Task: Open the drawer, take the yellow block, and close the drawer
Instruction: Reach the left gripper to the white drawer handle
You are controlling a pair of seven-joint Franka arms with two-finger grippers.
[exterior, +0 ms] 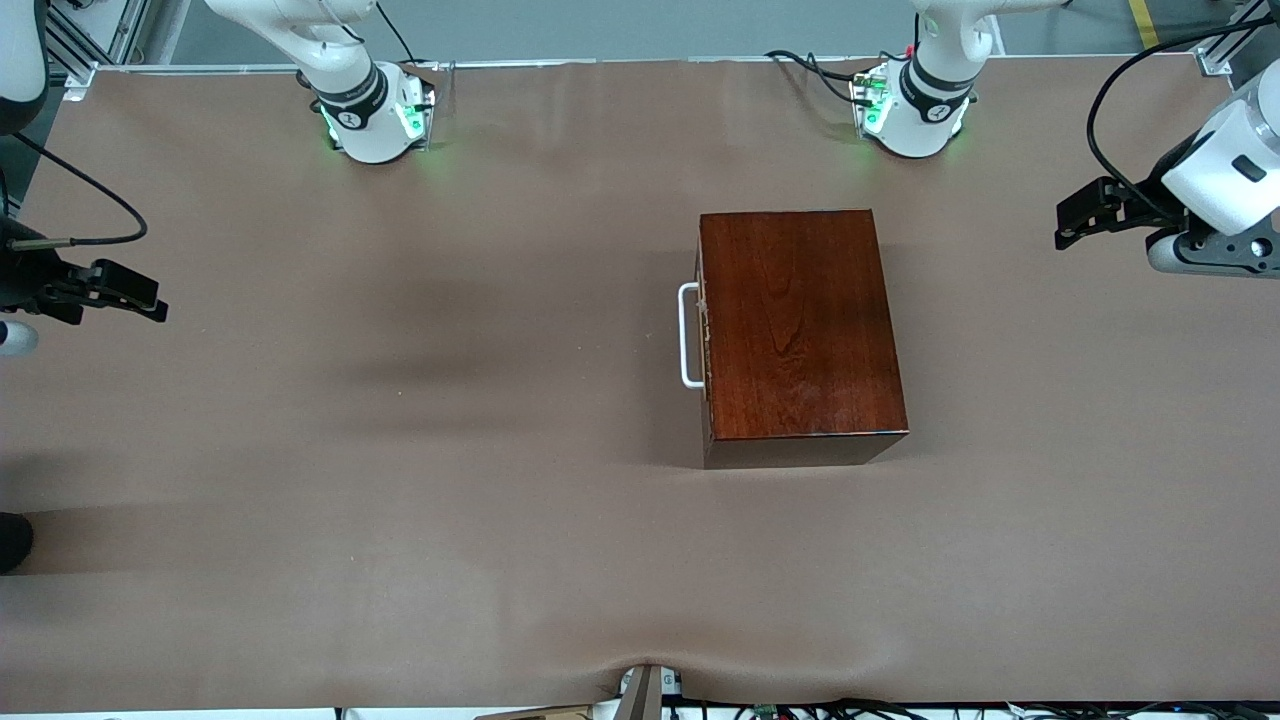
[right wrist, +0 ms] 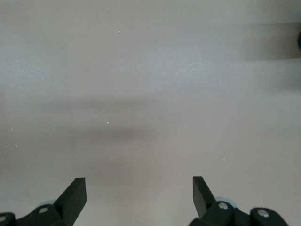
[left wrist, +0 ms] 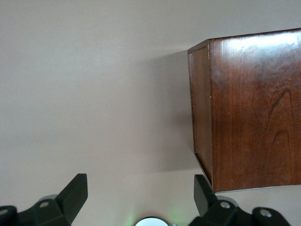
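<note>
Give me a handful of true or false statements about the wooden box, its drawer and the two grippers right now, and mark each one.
1. The drawer is shut inside the wooden box. True.
2. The yellow block lies on the table. False: no yellow block shows anywhere.
3. The left gripper is open. True.
4. The right gripper grips the white handle. False: it hangs open over bare table, toward the right arm's end.
5. The handle faces the right arm's end. True.

White Franka arms, black joint bands, green base lights. Black two-finger left gripper (exterior: 1068, 225) and right gripper (exterior: 150, 305); black cables trailing.
</note>
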